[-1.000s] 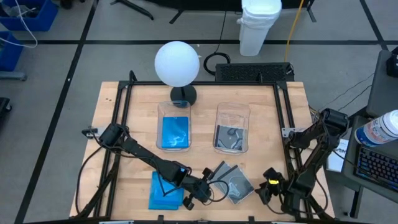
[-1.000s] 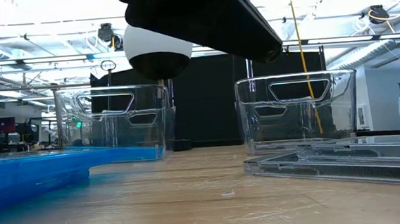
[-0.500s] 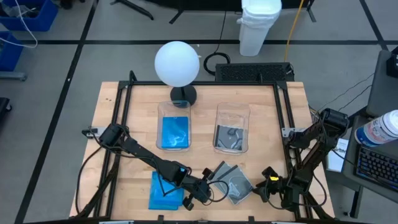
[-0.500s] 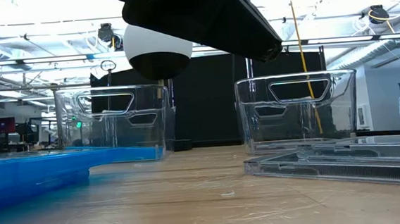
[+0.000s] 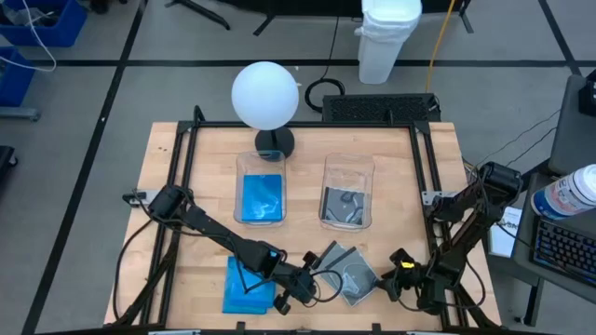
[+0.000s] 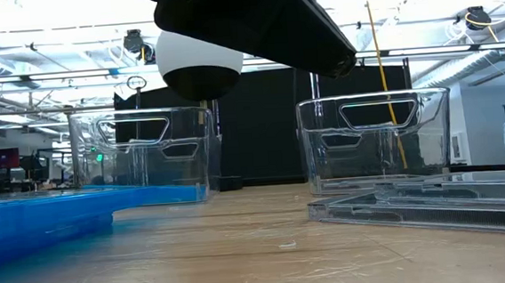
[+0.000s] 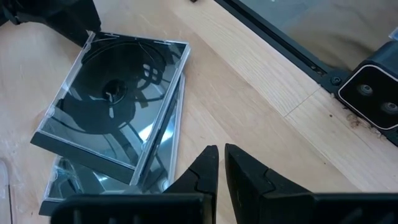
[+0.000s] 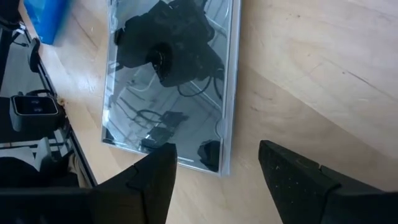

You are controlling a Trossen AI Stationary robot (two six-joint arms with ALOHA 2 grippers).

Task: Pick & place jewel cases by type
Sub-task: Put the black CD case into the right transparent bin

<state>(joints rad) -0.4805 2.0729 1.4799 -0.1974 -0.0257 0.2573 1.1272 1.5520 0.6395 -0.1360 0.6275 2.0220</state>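
Two clear jewel cases with dark discs (image 5: 345, 272) lie overlapped on the table near its front edge, one resting partly on the other (image 7: 115, 106). A stack of blue jewel cases (image 5: 250, 287) lies to their left. My left gripper (image 7: 221, 171) hovers shut between the two piles, just left of the clear cases (image 5: 303, 284), with nothing in it. My right gripper (image 8: 214, 183) is open at the right of the clear cases (image 5: 396, 270). Its fingers slant down on either side of the nearest case's corner (image 8: 211, 155) without touching it.
Two clear tubs stand at the table's middle: the left tub (image 5: 261, 197) holds blue cases, the right tub (image 5: 347, 203) holds grey ones. A white globe lamp (image 5: 265, 95) stands behind them. A black frame (image 5: 424, 186) borders the table. Bare wood lies right of the clear cases.
My right gripper has edged toward the clear cases and sunk a little, tipping slightly, still open. The cases lie as before.
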